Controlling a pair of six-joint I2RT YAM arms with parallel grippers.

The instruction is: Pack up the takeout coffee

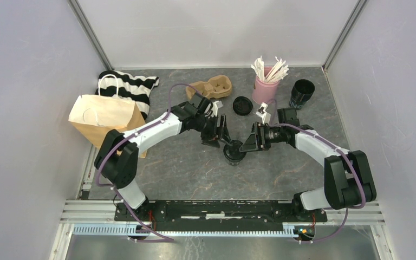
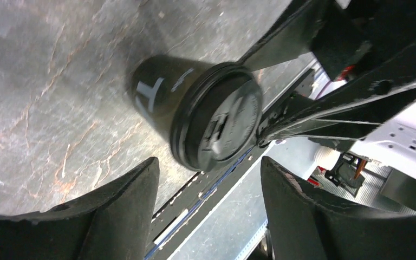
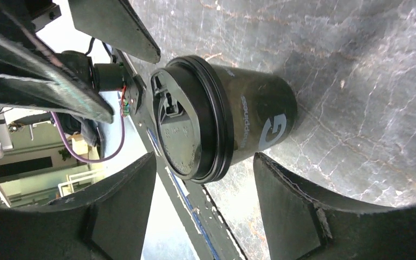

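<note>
The left gripper (image 1: 218, 142) and right gripper (image 1: 248, 145), both spread and empty, close from either side on the lidded cup (image 1: 233, 153). It stands upright at the middle of the top view, just below and between them, and the right looks nearer, its gap already facing the cup's side. Further out, toward the upper frame, lie a loose lid (image 1: 241, 104), the pulp carrier (image 1: 212, 86), the pink cup of sticks (image 1: 264, 89) and the lidless second cup (image 1: 302, 92), with the paper bag (image 1: 104, 116) at left. Only the opposite fingers crowd the approach.
</note>
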